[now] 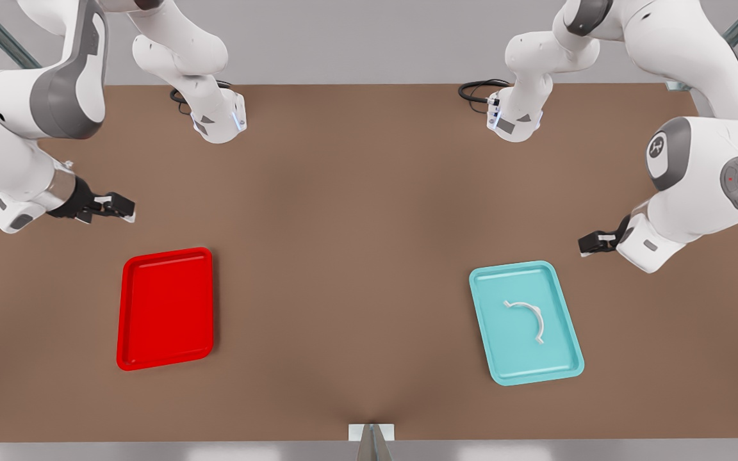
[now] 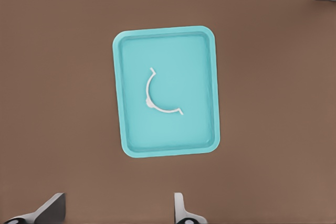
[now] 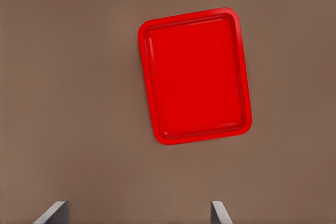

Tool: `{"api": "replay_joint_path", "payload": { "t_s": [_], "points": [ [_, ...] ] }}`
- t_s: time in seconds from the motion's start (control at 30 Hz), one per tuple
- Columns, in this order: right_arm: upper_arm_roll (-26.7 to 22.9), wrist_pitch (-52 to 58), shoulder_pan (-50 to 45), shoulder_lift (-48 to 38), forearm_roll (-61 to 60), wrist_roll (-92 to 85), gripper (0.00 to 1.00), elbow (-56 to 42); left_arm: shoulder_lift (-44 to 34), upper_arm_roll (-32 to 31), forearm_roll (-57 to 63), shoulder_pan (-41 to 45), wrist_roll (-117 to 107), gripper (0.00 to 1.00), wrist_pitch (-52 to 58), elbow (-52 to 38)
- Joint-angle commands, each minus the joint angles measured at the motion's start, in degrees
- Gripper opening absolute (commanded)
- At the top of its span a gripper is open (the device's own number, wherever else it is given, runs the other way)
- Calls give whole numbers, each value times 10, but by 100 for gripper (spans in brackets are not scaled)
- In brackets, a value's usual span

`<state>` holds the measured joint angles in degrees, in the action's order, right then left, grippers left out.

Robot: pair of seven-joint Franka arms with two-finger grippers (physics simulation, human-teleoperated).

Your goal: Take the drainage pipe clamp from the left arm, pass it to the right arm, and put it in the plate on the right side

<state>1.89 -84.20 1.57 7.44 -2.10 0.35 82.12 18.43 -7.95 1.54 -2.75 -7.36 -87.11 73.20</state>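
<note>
1. The drainage pipe clamp (image 2: 156, 94) lies curved-side flat in the teal tray (image 1: 566, 362), apart from the rim and untouched.
2. The left claw (image 1: 591, 244) hangs above the desk (image 1: 356, 224), just beside the teal tray, fingers spread wide and empty; the clamp sits ahead of and below its fingertips (image 2: 51, 209).
3. The right claw (image 1: 119, 206) waits near the red plate (image 3: 149, 87), its fingers also wide apart with nothing between them; the plate lies ahead of and below it.
4. Judged risk: the clamp is thin and low, so a descent slightly off its arc could close on nothing or pin it against the tray floor.
5. A pinch on one tab may let it swivel, spoiling the handover.
6. The tray itself may slide if nudged.
</note>
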Motion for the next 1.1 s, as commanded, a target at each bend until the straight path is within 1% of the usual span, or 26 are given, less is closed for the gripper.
{"api": "replay_joint_path", "payload": {
  "t_s": [0.0,0.03,0.1,0.13,0.17,0.2,0.23,0.27,0.33,0.37,0.77,0.87,1.07],
  "points": [
    [0,-4,-2,-1,0,2,100,0,0,0,0,-1,60,100,-3,-2],
    [1,-4,-2,-1,0,3,100,0,8,-1,0,-1,60,100,-3,-2],
    [0,-4,-2,0,0,-2,100,0,58,-1,-3,-2,86,100,-69,-2],
    [1,-1,-1,-1,0,-2,100,1,93,0,-1,-1,86,100,-139,-1],
    [1,-1,-1,-1,0,-2,100,1,121,0,-1,-1,86,100,-155,0],
    [1,0,0,-1,0,-2,100,2,158,0,-2,-1,87,100,-220,11],
    [1,0,0,-1,0,-2,100,2,178,0,-2,-6,110,100,-312,42],
    [1,0,-1,-1,0,4,100,2,196,0,-1,-5,127,100,-376,58],
    [1,-2,-1,-1,0,5,100,2,198,1,0,-4,140,100,-464,113],
    [1,-2,0,-1,0,4,100,3,198,0,-1,-7,162,100,-488,131],
    [0,-2,0,-1,0,5,100,7,252,7,-1,-13,244,99,-497,148],
    [0,-2,1,-1,0,5,100,7,267,9,0,-13,263,94,-497,142],
    [0,-1,1,-1,0,5,100,8,303,9,1,-11,266,91,-486,106]
  ]
}}
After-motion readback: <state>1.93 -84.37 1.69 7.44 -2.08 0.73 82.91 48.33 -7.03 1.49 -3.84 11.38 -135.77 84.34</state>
